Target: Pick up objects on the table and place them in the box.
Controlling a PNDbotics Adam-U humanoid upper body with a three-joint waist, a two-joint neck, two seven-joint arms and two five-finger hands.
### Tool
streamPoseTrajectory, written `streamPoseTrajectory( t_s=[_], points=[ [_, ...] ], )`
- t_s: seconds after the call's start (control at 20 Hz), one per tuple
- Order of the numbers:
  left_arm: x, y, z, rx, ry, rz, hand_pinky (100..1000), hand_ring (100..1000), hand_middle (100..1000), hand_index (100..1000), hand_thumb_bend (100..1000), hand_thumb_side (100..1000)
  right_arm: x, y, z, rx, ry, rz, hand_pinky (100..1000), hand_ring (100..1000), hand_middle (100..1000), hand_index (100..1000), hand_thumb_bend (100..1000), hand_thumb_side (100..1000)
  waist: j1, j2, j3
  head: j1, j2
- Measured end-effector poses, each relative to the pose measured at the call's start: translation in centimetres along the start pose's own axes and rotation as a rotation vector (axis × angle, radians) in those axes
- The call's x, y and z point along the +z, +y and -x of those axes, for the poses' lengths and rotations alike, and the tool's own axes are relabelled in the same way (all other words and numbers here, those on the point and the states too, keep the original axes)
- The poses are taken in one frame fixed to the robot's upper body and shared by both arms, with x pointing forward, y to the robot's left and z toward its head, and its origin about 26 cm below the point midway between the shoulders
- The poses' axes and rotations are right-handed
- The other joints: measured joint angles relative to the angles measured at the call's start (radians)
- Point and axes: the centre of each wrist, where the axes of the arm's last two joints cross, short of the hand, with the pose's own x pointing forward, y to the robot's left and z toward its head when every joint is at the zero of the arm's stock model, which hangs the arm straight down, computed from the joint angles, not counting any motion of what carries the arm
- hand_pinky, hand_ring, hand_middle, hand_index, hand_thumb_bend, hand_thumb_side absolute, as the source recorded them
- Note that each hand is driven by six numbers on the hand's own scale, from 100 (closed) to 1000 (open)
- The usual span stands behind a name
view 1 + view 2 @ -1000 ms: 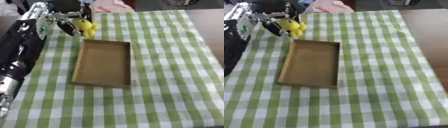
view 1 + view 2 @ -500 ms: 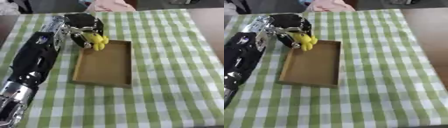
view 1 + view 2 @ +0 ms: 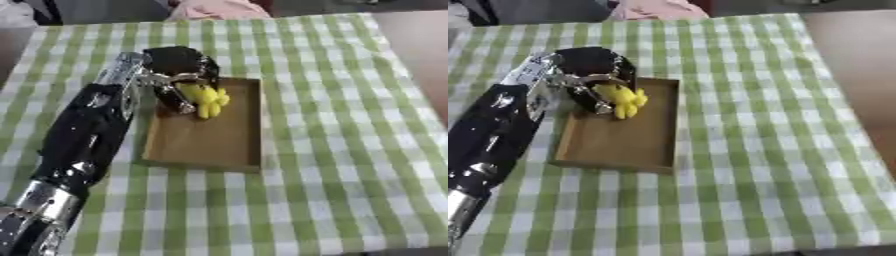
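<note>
Left hand (image 3: pixel 179 75) has fingers curled round a small yellow lumpy soft-looking toy (image 3: pixel 206 97), held over the far end of the shallow brown cardboard box (image 3: pixel 210 145) on the green-checked bench (image 3: pixel 341 150). Judged light, squashy, non-fragile; its body is the best place to hold.

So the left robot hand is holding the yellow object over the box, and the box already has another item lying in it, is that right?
Not quite. The left robot hand does hold the yellow object over the box, but the left eye view shows the box floor bare: nothing is lying in it yet.
</note>
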Motion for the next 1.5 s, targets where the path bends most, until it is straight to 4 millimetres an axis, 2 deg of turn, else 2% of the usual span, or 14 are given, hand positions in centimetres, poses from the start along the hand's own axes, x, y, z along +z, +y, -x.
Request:
streamPoseTrajectory(
  t_s=[0.15,0.25,0.35,0.4,0.5,0.6,0.9,1.15,1.3,1.45,1.5],
  points=[
    [0.1,-0.2,-0.1,0.002,0.009,0.008,420,621,659,739,397,162,0.0,0.0,0.0,-0.002,0.003,0.0,785,701,581,856,100,781,0.0,0.0,0.002,-0.001,0.0],
    [0.2,-0.3,-0.2,0.002,0.015,0.017,499,689,733,807,456,228,0.1,0.1,0.0,-0.005,0.004,0.002,785,701,581,856,100,780,0.0,0.0,0.003,-0.001,0.002],
    [0.2,-0.4,-0.2,0.002,0.022,0.022,606,790,824,886,572,262,0.1,0.1,0.1,-0.005,0.005,0.002,785,701,581,856,100,780,0.0,0.0,0.004,-0.001,0.003],
    [0.3,-0.4,-0.2,-0.001,0.024,0.023,622,808,834,896,645,292,0.1,0.1,0.1,-0.005,0.005,0.002,785,701,581,856,100,780,0.0,0.0,0.004,-0.001,0.003],
    [0.3,-0.2,-0.2,-0.01,0.027,0.024,635,825,847,908,698,331,0.1,0.1,0.1,-0.005,0.005,0.001,785,700,581,855,100,779,0.0,-0.001,0.004,-0.001,0.003],
    [0.4,0.0,-0.2,-0.02,0.029,0.025,647,839,856,916,713,359,0.1,0.1,0.1,-0.005,0.006,0.0,785,700,581,855,100,779,0.0,-0.002,0.005,-0.001,0.003],
    [0.5,0.2,-0.1,-0.031,0.023,0.007,613,819,834,900,618,314,0.3,0.1,0.1,-0.005,0.014,-0.003,786,700,581,855,100,780,0.0,-0.006,0.005,0.0,0.003],
    [0.9,1.3,0.0,-0.03,0.008,-0.078,560,784,792,868,504,228,0.4,0.1,0.1,-0.004,0.017,-0.004,785,700,581,854,100,777,0.0,-0.012,0.006,0.0,0.003],
    [1.9,2.6,0.4,-0.028,0.009,-0.154,527,759,771,853,408,189,0.4,0.1,0.1,-0.004,0.017,-0.004,785,699,581,854,100,771,-0.001,-0.014,0.008,0.0,0.001],
    [3.5,4.5,1.0,-0.018,0.021,-0.253,475,716,739,830,268,224,0.4,0.1,0.1,-0.003,0.015,-0.001,785,699,582,854,100,768,-0.001,-0.018,0.011,-0.002,0.0],
    [4.3,5.0,1.2,-0.007,0.026,-0.292,462,702,727,819,246,214,0.4,0.0,0.1,-0.002,0.014,0.001,785,699,582,854,100,768,-0.001,-0.018,0.012,-0.005,0.0]
  ],
)
